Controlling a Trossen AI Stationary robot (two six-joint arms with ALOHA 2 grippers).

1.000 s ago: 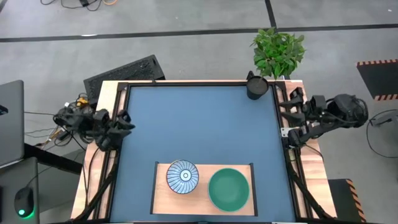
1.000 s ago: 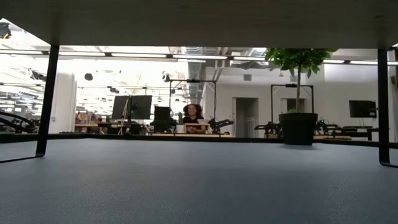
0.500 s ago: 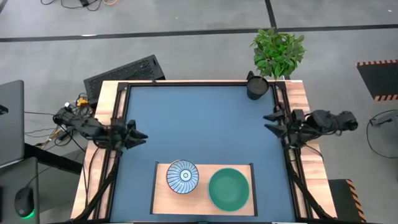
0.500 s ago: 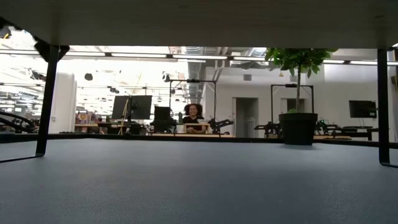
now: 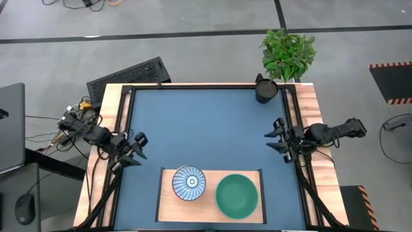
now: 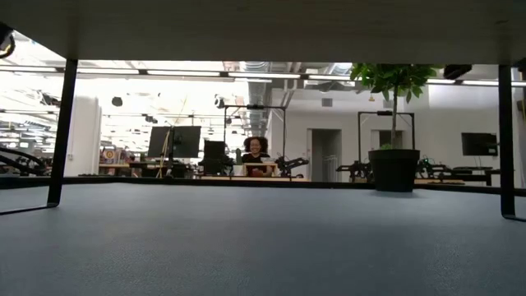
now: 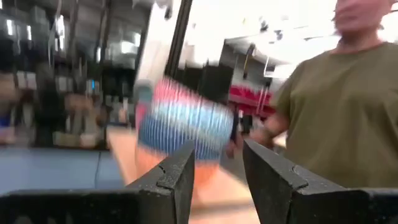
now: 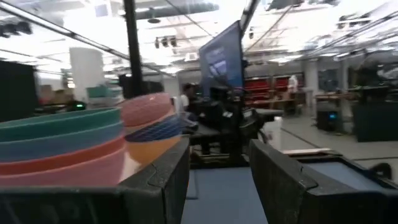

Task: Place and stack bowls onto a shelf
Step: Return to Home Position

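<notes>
With striped bowl (image 5: 189, 183) and green bowl (image 5: 237, 196) side by side on the shelf (image 5: 166, 206), lower centre, left tool (image 5: 134, 149) and right tool (image 5: 277, 136) were held open, clear.

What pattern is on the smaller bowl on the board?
Blue-and-white radial stripes on that bowl; the high view shows it best.

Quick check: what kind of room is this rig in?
Probably an open-plan robotics lab or workshop: beyond the blue table, the low view shows monitors on stands, a person seated far back, and exposed ceiling ducts.
</notes>
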